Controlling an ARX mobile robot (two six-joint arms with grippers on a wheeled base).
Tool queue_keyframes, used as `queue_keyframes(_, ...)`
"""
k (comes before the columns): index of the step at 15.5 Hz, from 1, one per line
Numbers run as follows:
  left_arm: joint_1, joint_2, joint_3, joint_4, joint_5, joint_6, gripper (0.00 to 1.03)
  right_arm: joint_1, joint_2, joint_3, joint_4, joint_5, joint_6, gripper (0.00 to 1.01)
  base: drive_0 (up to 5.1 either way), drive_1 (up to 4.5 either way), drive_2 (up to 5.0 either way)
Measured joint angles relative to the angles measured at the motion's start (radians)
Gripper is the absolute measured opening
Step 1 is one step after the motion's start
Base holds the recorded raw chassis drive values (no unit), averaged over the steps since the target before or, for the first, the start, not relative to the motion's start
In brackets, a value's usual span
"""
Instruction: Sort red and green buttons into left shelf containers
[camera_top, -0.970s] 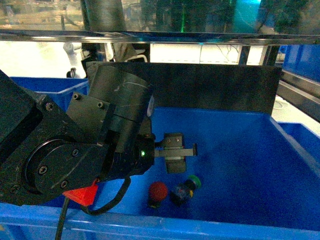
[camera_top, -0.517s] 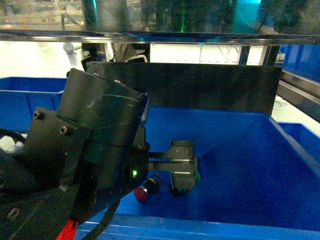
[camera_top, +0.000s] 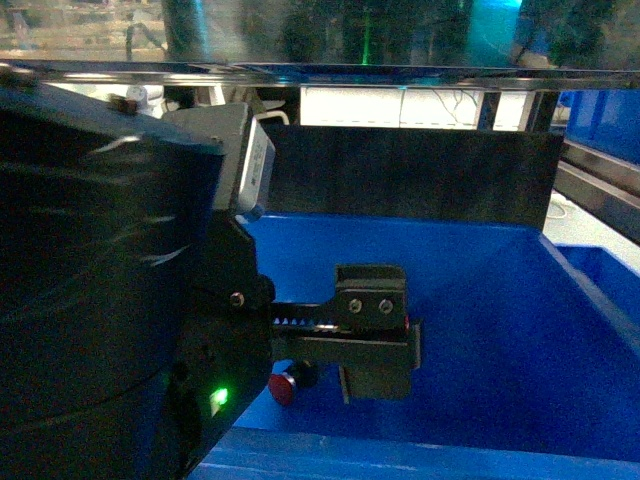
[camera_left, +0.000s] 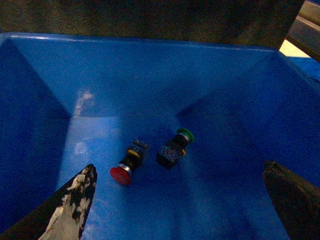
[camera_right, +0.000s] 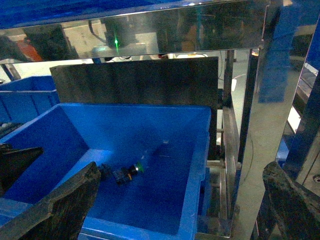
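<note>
Left wrist view shows the left gripper (camera_left: 180, 200) spread wide, holding nothing, above the red button (camera_left: 127, 164) and green button (camera_left: 174, 147) on the blue bin (camera_left: 125, 85) floor. Both look small, hard and light; the blocky bodies seem best to pinch.

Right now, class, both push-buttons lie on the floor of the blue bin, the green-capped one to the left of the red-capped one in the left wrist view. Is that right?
Not quite. In the left wrist view the green-capped button lies to the right of the red-capped button. Both do lie on the floor of the blue bin.
</note>
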Motion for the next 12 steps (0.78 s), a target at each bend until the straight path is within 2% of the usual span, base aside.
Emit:
queue_keyframes(5, -0.024, -0.256, -0.143, -0.046, -0.076, 0.006, 0.98, 0.0, 0.0, 0.0, 0.0, 0.0, 0.0, 0.98, 0.0, 0.0, 0.0)
queue_keyframes(7, -0.021, -0.378, -0.187, -0.117, -0.122, 0.005, 0.98, 0.0, 0.0, 0.0, 0.0, 0.0, 0.0, 0.98, 0.0, 0.0, 0.0)
queue_keyframes(9, -0.003, -0.488, -0.231, -0.183, -0.15, -0.013, 0.98, 0.0, 0.0, 0.0, 0.0, 0.0, 0.0, 0.98, 0.0, 0.0, 0.0)
queue_keyframes(10, 0.017, -0.516, -0.265, -0.175, -0.151, -0.021, 0.98, 0.0, 0.0, 0.0, 0.0, 0.0, 0.0, 0.98, 0.0, 0.0, 0.0)
queue_keyframes(11, 0.066, -0.515, -0.32, -0.166, -0.146, -0.023, 0.98, 0.0, 0.0, 0.0, 0.0, 0.0, 0.0, 0.98, 0.0, 0.0, 0.0)
queue_keyframes(12, 0.079, -0.528, -0.335, -0.19, -0.148, -0.023, 0.98, 0.0, 0.0, 0.0, 0.0, 0.0, 0.0, 0.98, 0.0, 0.0, 0.0)
